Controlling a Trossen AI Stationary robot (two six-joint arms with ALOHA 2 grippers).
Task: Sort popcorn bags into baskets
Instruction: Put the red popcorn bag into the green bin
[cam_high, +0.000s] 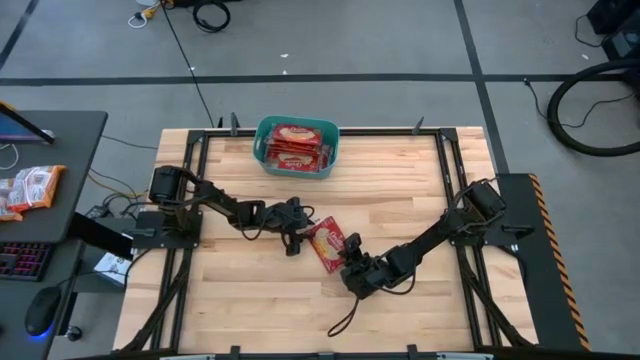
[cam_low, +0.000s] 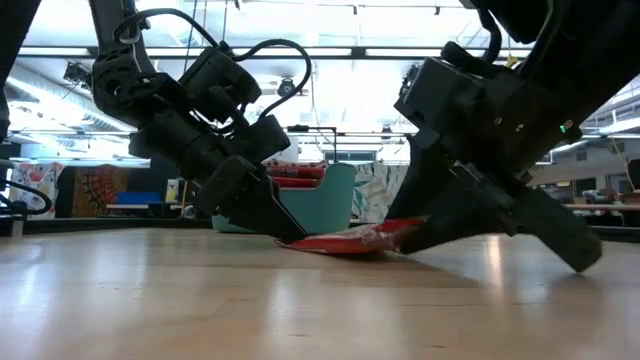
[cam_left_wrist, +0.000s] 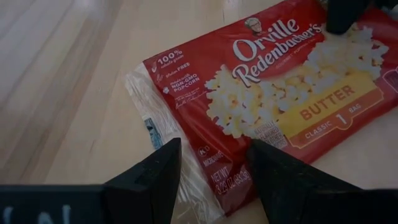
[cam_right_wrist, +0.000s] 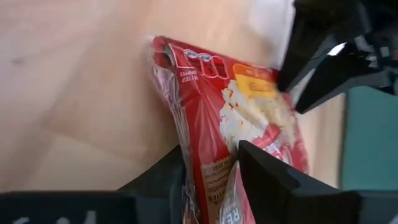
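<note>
One red popcorn bag (cam_high: 325, 243) lies on the wooden table between both grippers. My left gripper (cam_high: 293, 240) is open at the bag's left end, one finger on each side of its corner (cam_left_wrist: 214, 162). My right gripper (cam_high: 352, 262) is shut on the bag's near-right end. The teal basket (cam_high: 262, 150) stands at the table's far edge with several red packets (cam_high: 297, 143) stacked inside. My left gripper slants down over the bag's clear-sealed end (cam_left_wrist: 155, 124), its fingertips (cam_low: 288, 236) at that end on the table; I cannot tell whether they touch it. My right gripper pinches the bag's near-right end (cam_right_wrist: 211, 140) between its two fingers, slanting down from the right. That end (cam_low: 400, 228) is raised slightly and crumpled, while the opposite end (cam_low: 300, 242) stays on the table.
Bare wood spreads over the table's near half and along both sides. Black frame rails (cam_high: 455, 180) run along the table's edges. On a side desk to the left are orange-white packets (cam_high: 28, 188), a keyboard (cam_high: 20, 258) and a mouse (cam_high: 40, 312).
</note>
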